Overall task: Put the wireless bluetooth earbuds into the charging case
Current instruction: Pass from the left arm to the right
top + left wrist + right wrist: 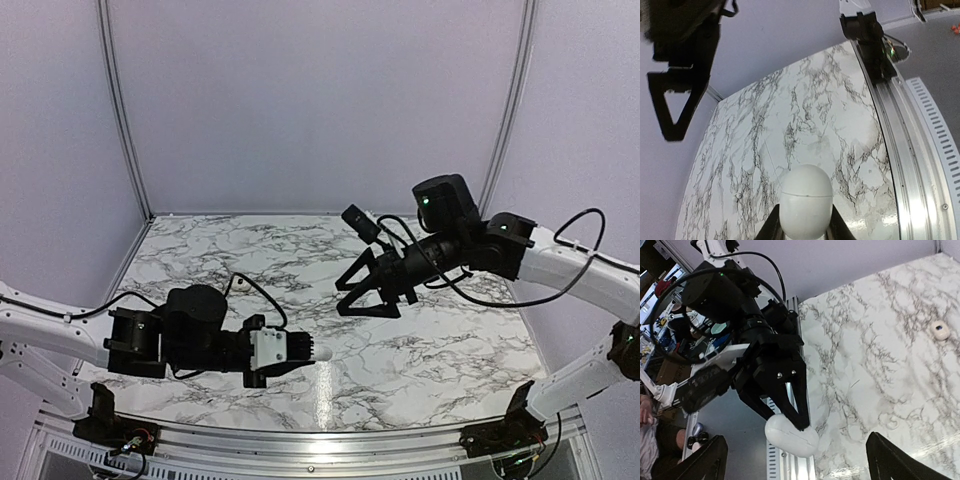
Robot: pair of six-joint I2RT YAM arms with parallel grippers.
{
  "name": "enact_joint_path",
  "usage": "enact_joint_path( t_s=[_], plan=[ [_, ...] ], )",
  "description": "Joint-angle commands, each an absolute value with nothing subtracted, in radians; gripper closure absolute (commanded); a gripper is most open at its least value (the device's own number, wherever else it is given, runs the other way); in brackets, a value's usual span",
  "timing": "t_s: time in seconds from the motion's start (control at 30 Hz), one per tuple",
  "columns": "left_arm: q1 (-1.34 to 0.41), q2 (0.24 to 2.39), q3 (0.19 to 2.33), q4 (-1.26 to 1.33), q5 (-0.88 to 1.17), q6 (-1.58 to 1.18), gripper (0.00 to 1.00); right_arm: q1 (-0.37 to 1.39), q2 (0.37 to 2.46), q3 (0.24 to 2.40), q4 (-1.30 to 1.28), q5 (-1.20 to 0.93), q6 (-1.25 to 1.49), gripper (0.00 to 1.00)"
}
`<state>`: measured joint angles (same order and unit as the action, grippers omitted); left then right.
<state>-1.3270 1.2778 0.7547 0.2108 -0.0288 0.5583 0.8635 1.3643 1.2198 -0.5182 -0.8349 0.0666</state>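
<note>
White glossy pebble-shaped case (806, 197), lid shut, sits clamped in my L pincer (305, 352); R pincer (365, 300) wide open, empty. Next, I reckon: open lid, then fetch small white rounded earbud (939, 330) lying beyond R.

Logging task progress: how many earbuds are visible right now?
1. The earbud lies on the marble table, near the right edge of the right wrist view. Another may be hidden.

Your table (250, 250) carries a white marble-pattern top, grey veins throughout. Pale lilac panels (320, 100) wall it in at the back and both sides, joined by thin metal posts (122, 110). Silver rail (900, 165) along the near edge; grey floor (935, 45) beyond it.
</note>
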Motion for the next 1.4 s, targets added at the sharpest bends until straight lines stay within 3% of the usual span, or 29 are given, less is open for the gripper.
enact_joint_path(
  t_s=[0.0,0.23,0.53,0.63,0.83,1.37],
  plan=[
    [-1.265,1.140,0.692,0.374,0.073,0.411,1.00,0.866,1.250,1.161,-0.323,-0.703,0.021,0.04],
    [-1.195,0.984,0.615,0.510,0.140,0.252,1.00,0.952,1.216,1.118,-0.169,-0.536,-0.037,0.05],
    [-1.181,0.900,0.558,0.616,0.139,0.134,1.00,1.031,1.325,1.247,-0.167,-0.476,-0.112,0.08],
    [-1.181,0.897,0.546,0.636,0.130,0.120,1.00,1.052,1.348,1.274,-0.160,-0.496,-0.115,0.17],
    [-1.178,0.885,0.519,0.677,0.109,0.096,1.00,1.078,1.364,1.287,-0.182,-0.502,-0.153,0.44],
    [-1.175,0.908,0.520,0.707,0.126,0.081,1.00,1.134,1.419,1.351,-0.266,-0.494,-0.217,0.53]
  ],
)
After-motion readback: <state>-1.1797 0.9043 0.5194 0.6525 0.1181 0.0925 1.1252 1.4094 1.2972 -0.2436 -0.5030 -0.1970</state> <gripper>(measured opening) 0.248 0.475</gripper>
